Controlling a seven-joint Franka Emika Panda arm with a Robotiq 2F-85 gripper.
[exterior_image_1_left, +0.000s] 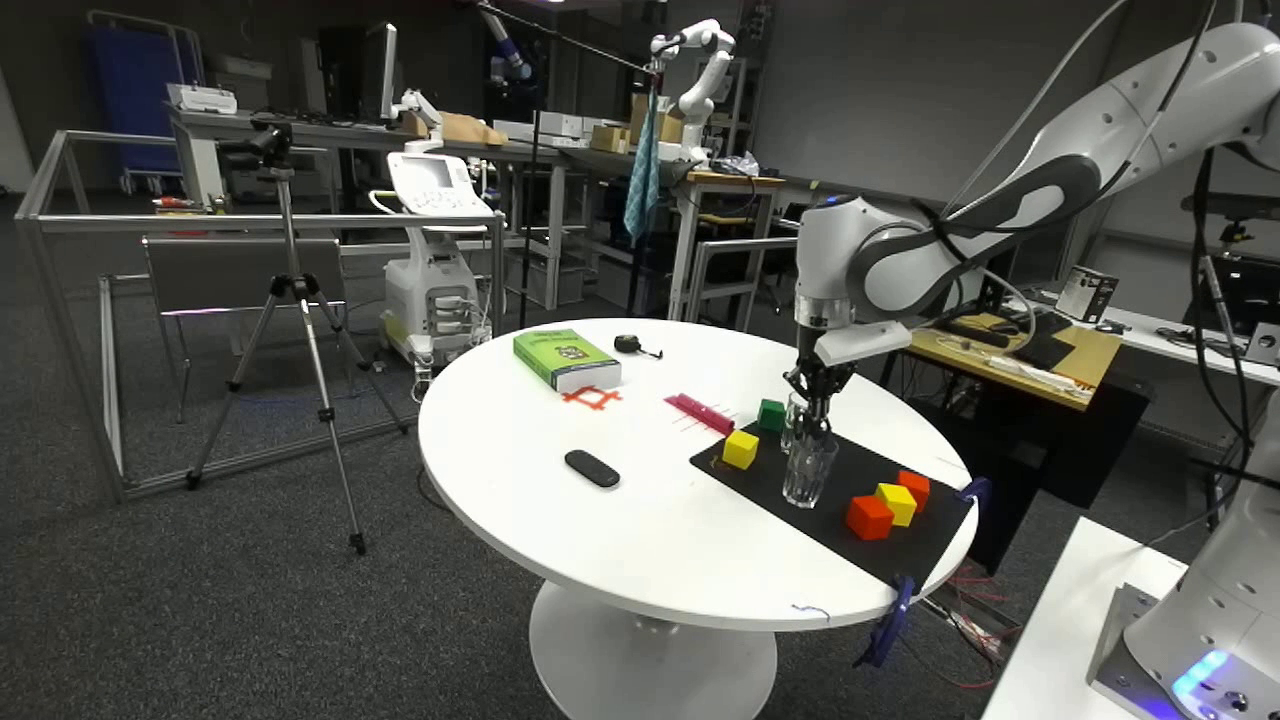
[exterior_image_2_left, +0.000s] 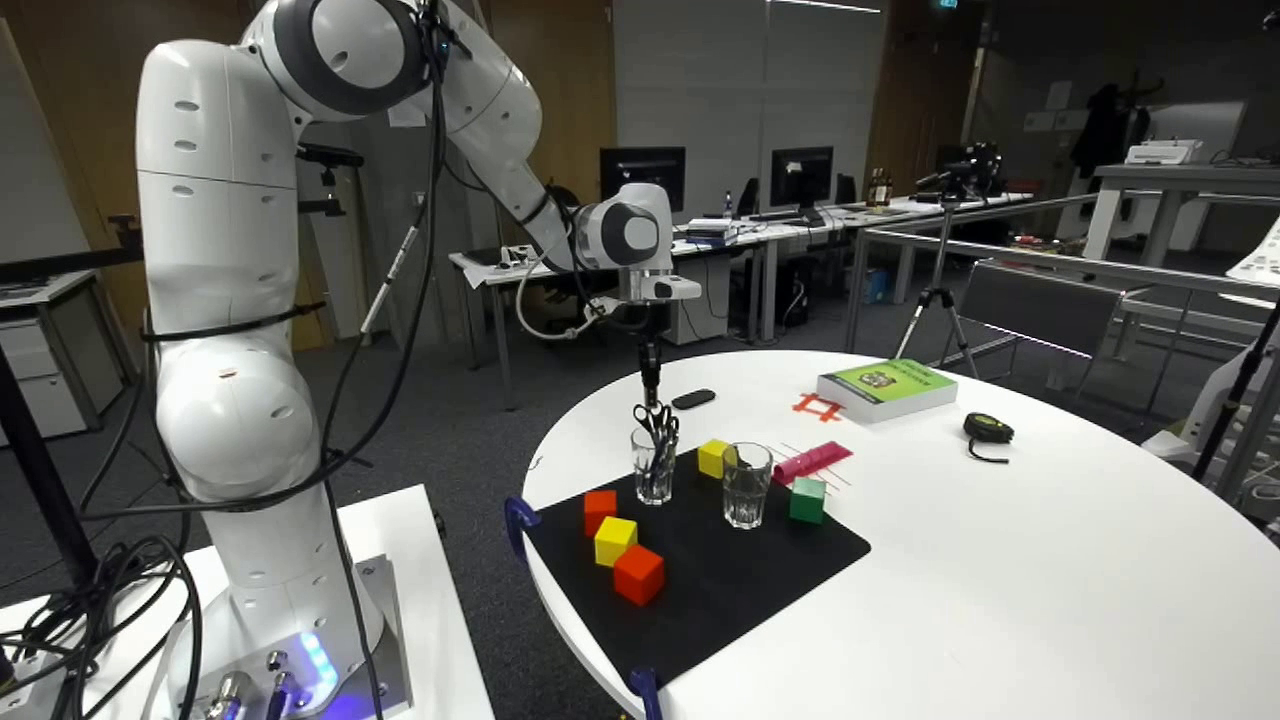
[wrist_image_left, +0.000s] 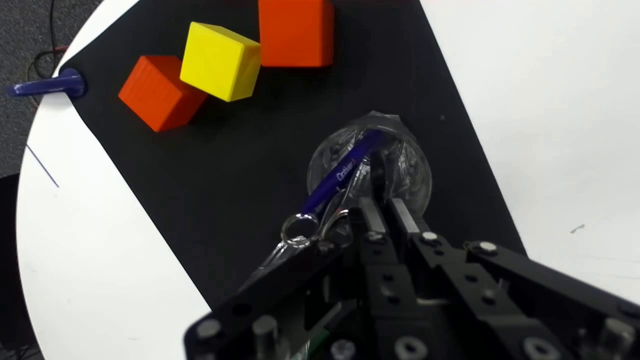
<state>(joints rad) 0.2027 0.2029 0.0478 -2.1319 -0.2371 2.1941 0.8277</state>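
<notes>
End effector (wrist_image_left: 383, 202) clamps a dark stick (wrist_image_left: 378, 175); just below it, a glass (wrist_image_left: 416, 172) holds scissors (exterior_image_2_left: 658, 425) and a blue pen (wrist_image_left: 344, 170)!

Pen (wrist_image_left: 342, 171) in glass (wrist_image_left: 414, 172) on mat (wrist_image_left: 215, 165)

In an exterior view the jaws — set close together — are pointed down at scissors (exterior_image_2_left: 658, 432) propped in a glass (exterior_image_2_left: 643, 478); a second glass (exterior_image_2_left: 741, 504) and a green cube (exterior_image_2_left: 807, 502) are placed nearby on a black mat (exterior_image_2_left: 740, 590).
</notes>
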